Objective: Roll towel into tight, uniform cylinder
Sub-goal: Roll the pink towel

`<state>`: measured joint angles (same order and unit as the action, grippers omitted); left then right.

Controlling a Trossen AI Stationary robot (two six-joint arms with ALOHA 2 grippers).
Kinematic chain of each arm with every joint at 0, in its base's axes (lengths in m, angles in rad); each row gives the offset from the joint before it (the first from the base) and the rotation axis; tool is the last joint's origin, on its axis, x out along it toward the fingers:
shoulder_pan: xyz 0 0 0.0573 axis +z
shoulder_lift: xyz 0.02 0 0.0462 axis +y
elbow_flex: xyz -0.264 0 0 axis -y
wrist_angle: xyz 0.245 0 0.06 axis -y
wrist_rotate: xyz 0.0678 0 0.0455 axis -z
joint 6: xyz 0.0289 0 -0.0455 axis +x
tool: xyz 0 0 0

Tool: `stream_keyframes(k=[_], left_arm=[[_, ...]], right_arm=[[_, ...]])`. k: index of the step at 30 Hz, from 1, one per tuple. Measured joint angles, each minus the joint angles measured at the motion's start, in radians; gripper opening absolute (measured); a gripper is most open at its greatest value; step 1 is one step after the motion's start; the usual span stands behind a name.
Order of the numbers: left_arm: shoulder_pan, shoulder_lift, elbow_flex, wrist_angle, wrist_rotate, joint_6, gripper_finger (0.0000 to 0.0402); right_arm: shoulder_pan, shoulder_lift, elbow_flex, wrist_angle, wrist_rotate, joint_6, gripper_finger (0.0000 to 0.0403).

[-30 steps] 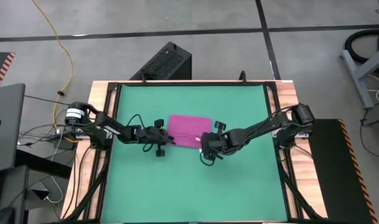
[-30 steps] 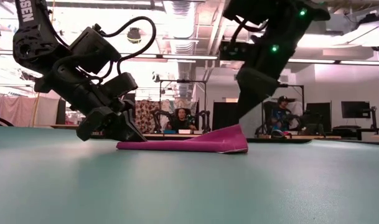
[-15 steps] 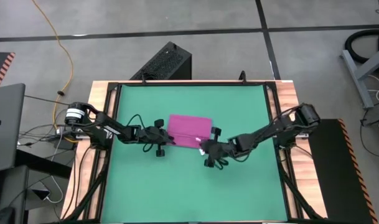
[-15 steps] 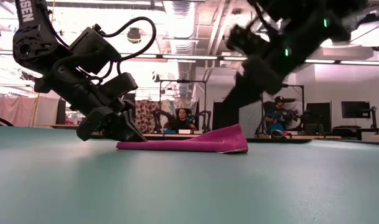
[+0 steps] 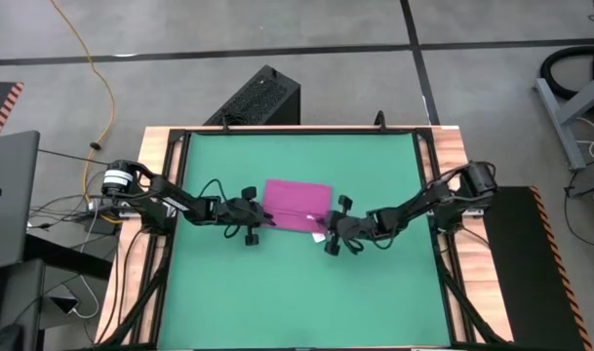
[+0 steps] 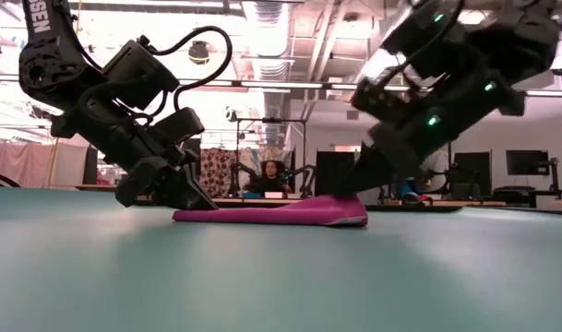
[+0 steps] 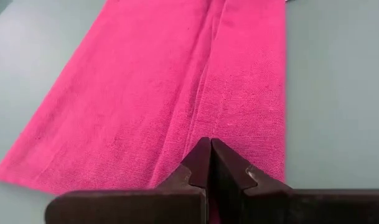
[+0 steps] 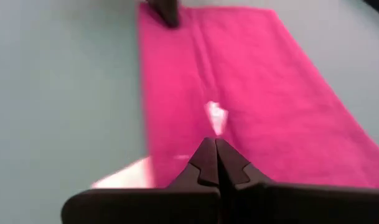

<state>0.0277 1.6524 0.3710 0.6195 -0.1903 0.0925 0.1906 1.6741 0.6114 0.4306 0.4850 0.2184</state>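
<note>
The magenta-pink towel (image 5: 297,202) lies flat as a folded rectangle on the green mat (image 5: 375,292), a little beyond the mat's middle. A crease runs along it (image 7: 205,74), and a small white tag (image 8: 215,116) shows near its right end. My left gripper (image 5: 263,216) is shut at the towel's left near corner and slants down. My right gripper (image 5: 323,230) is shut at the right near corner and also slants down. In the low view the towel's right end (image 6: 354,205) is slightly raised. My left gripper rests its shut fingertips (image 7: 210,149) on top of the towel close to its left edge (image 6: 193,216), slanting down from the table's left. The towel lies flat on the mat beneath them. My right gripper has its shut fingertips (image 8: 215,148) on the towel's right end (image 6: 347,201) just short of the white tag, slanting down from the table's right. Whether cloth lies between the fingers I cannot tell.
A black frame and wooden borders (image 5: 165,195) run around the mat. Bare green mat lies toward the near edge (image 5: 297,302) and the far edge (image 5: 297,156). A laptop (image 5: 9,195) sits off the table's left. People sit in the room beyond (image 6: 273,177).
My right gripper has sunk and tipped from pointing steeply down to a low slant, its wrist swinging out toward the table's right. The towel's right end, which stood up in a peak, now lies lower. The rest of the towel has stayed flat.
</note>
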Motion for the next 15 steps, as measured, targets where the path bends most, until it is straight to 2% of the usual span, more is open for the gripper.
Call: stream_keyframes(k=[3, 7, 12, 15], left_arm=[[0.000, 0.000, 0.000, -0.001, 0.006, -0.003, 0.0000], [0.001, 0.000, 0.000, -0.003, 0.022, -0.007, 0.0000], [0.000, -0.010, 0.000, 0.000, 0.006, -0.021, 0.0000], [-0.001, -0.063, 0.000, -0.054, -0.001, -0.022, 0.0004]], right_arm=[[-0.025, 0.033, -0.001, -0.021, -0.013, 0.014, 0.0001], [-0.044, 0.107, 0.004, 0.037, -0.067, 0.044, 0.0002], [-0.038, 0.147, 0.005, 0.037, -0.059, 0.090, 0.0002], [-0.030, 0.148, 0.006, 0.017, -0.053, 0.114, 0.0003]])
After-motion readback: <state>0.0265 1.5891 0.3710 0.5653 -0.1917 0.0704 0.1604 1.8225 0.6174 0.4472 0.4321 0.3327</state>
